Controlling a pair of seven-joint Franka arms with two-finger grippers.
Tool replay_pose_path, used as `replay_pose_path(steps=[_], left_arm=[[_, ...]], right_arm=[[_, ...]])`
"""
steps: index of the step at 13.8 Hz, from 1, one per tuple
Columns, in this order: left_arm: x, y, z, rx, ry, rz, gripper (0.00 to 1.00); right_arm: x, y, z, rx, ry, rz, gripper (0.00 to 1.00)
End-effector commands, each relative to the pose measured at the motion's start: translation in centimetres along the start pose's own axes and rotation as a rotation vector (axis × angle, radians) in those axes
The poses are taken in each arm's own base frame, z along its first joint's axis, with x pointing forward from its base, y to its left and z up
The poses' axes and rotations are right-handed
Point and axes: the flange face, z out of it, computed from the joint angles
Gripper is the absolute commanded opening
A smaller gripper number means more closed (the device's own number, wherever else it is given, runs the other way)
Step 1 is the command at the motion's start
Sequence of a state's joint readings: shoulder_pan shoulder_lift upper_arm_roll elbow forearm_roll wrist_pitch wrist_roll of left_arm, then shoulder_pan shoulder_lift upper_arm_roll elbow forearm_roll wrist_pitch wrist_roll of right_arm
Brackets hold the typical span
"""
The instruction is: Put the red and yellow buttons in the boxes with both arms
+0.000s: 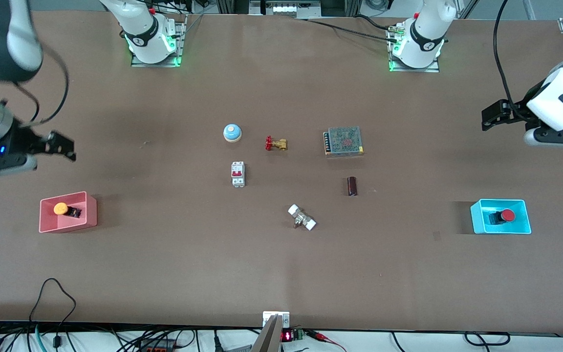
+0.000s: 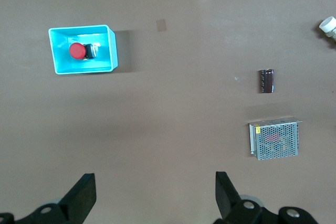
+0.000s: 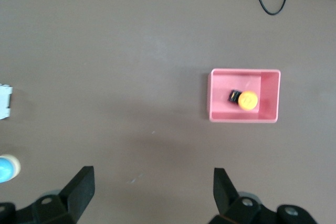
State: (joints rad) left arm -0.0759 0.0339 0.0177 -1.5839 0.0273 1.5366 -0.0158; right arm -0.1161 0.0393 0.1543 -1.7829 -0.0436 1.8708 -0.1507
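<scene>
While both end effectors hover (open, empty), buttons sit boxed

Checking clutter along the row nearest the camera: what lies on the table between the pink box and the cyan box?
In the front view, only a white-capped fitting lies between the pink box and the cyan box; otherwise bare table.

table point(image 1: 164, 274): matt brown surface, smooth and even
pink box point(image 1: 92, 213): smooth plastic, slight sheen
cyan box point(image 1: 477, 220): smooth plastic, slight sheen
yellow button point(image 1: 60, 208): glossy plastic cap on a black body
red button point(image 1: 508, 215): glossy plastic cap on a black body
power supply point(image 1: 343, 141): perforated bare metal casing
valve point(image 1: 276, 143): brass-coloured metal, red handle
bell point(image 1: 232, 132): glossy blue dome, white base
</scene>
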Motion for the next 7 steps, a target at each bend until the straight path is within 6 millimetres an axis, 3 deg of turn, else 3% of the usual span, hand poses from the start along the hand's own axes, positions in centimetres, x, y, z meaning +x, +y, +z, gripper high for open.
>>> replay_pose_path(steps=[1,3,5,7], left_arm=[[-1.9,-1.1,-1.4,0.001,0.016,-0.02,1.0],[-2.1,-1.7,-1.3,0.0,0.013,-0.026,1.0],[-2.4,-0.8,-1.4,0.002,0.019,-0.009,1.0],[-2.1,-0.8,-1.2,0.002,0.023,-0.011,1.0]], right_arm=[[-1.7,-3.4,-3.1,-0.024,-0.03,0.107,1.0],[-1.8,-4.5,-5.8,-0.02,-0.045,0.16,1.0],[-2.0,-4.0,-7.5,-0.017,-0.077,0.17,1.0],[-1.3,-2.8,-7.4,0.012,-0.11,0.198,1.0]])
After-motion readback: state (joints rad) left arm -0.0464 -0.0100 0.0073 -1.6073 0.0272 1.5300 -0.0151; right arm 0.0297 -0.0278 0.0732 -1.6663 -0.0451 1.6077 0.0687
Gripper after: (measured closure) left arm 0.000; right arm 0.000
